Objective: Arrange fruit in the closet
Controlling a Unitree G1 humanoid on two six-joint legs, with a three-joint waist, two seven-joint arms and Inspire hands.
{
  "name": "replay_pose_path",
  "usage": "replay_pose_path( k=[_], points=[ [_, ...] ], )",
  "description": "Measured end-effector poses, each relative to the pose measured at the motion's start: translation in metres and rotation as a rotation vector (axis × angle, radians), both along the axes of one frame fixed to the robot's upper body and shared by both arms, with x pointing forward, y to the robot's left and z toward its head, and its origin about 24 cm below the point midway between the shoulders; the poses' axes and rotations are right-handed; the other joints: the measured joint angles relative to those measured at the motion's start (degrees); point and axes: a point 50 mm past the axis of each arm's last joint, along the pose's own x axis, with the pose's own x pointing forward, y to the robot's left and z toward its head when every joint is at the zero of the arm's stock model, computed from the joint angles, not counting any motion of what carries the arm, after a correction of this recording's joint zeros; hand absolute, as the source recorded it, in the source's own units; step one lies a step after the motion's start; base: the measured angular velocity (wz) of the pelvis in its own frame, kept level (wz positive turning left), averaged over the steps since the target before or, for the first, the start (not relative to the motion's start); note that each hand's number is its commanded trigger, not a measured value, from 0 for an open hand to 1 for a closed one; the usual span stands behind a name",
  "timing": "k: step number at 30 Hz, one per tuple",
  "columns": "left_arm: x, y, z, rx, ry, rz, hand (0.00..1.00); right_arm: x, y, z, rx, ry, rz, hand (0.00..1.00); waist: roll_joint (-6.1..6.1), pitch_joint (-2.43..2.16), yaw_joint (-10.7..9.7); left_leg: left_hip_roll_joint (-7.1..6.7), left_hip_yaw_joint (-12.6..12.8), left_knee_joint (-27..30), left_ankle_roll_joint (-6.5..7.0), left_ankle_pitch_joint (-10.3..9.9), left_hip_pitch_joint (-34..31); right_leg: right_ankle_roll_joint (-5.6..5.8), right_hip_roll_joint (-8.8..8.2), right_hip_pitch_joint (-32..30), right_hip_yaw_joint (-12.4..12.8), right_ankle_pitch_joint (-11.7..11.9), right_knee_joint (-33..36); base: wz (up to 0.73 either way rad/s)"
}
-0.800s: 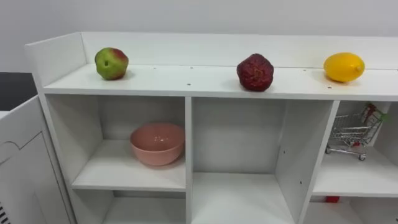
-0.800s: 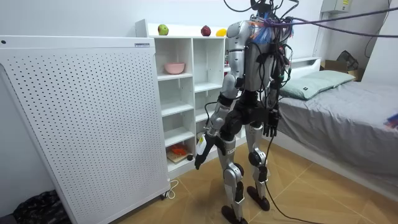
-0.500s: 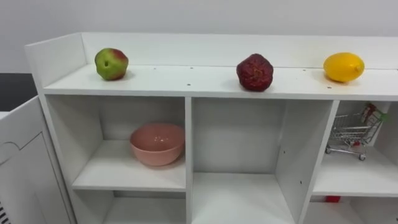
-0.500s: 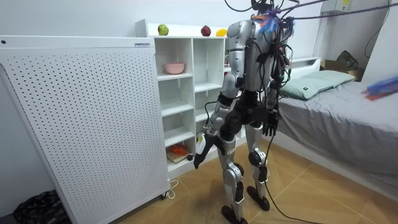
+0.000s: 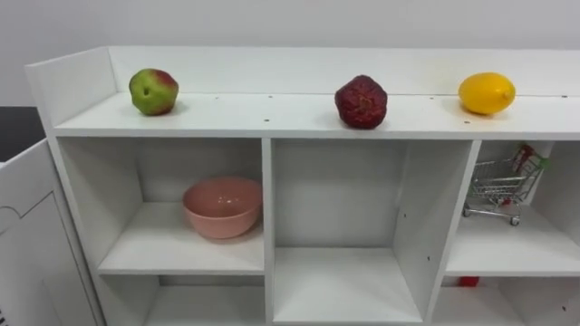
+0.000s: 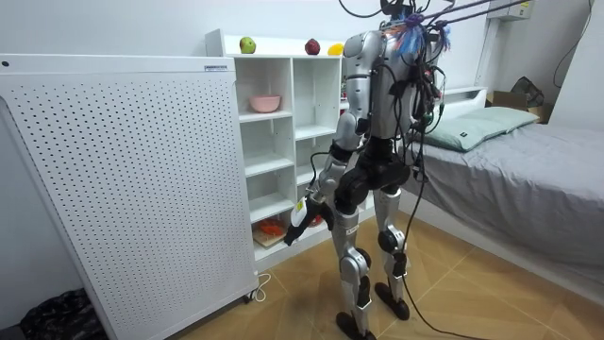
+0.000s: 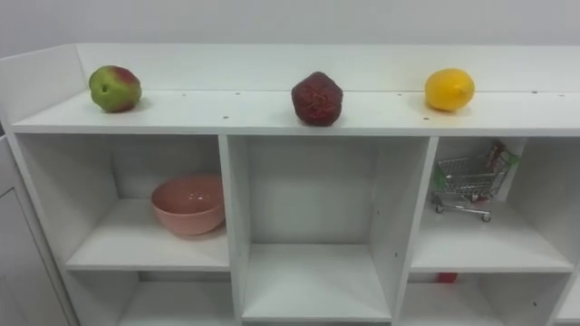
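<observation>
The apple [image 5: 153, 91], the dark red fruit [image 5: 361, 100] and the yellow fruit [image 5: 486, 93] lie well apart on the top board of the closet [image 5: 272, 116], probably so that each is easy to reach. The left hand [image 6: 296, 225] hangs low before the shelves, its fingers loose and holding nothing.

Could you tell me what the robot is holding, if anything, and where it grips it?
Nothing: the left hand hangs low, open and empty.

Bedroom at home.
Grey-covered bed [image 6: 528, 184] with pillow [image 6: 475, 128], white cube shelf unit [image 6: 292, 142] against the wall, wood floor [image 6: 462, 297], white perforated panel [image 6: 123, 179] alongside.
</observation>
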Motion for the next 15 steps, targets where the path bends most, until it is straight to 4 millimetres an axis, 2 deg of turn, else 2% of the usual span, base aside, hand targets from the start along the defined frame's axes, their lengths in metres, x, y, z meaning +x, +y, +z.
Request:
replay_pose_path(
  k=[2,3,8,10,15],
  points=[
    [0.0,0.001,0.001,0.007,-0.011,-0.004,0.0,0.014,0.005,0.02,-0.019,-0.122,0.015,0.0,-0.16,-0.09,0.1,0.02,0.0,0.2,0.0,0.0,-0.1,-0.05,0.01,-0.1,0.1,0.0,0.0,0.0],
    [0.0,0.001,0.001,0.011,-0.013,-0.005,0.0,0.021,0.008,0.031,-0.037,-0.184,0.028,0.0,-0.02,-0.33,0.1,0.05,0.0,0.2,0.0,0.0,-0.2,-0.06,0.03,-0.2,0.1,0.1,0.1,0.0],
    [0.002,0.005,0.002,0.022,-0.019,-0.008,0.0,0.039,0.017,0.076,-0.074,-0.418,0.042,0.0,0.03,-0.56,0.2,0.39,0.5,0.2,-0.01,0.0,-1.0,-0.29,0.33,-0.9,0.3,0.7,0.2,-0.05],
    [0.001,0.005,0.002,0.022,-0.019,-0.008,0.0,0.042,0.018,0.087,-0.084,-0.473,0.037,0.0,0.42,-0.68,0.4,0.44,0.7,0.3,0.0,0.0,-1.0,-0.3,0.33,-0.9,0.3,0.9,0.2,-0.05],
    [0.0,0.0,0.001,0.009,-0.014,-0.044,0.0,0.047,0.025,0.124,-0.119,-0.666,0.034,0.0,2.24,-0.62,1.3,0.62,0.9,0.4,0.01,0.0,-1.1,-0.51,0.48,-0.9,0.5,1.5,0.4,-0.03]
  ],
)
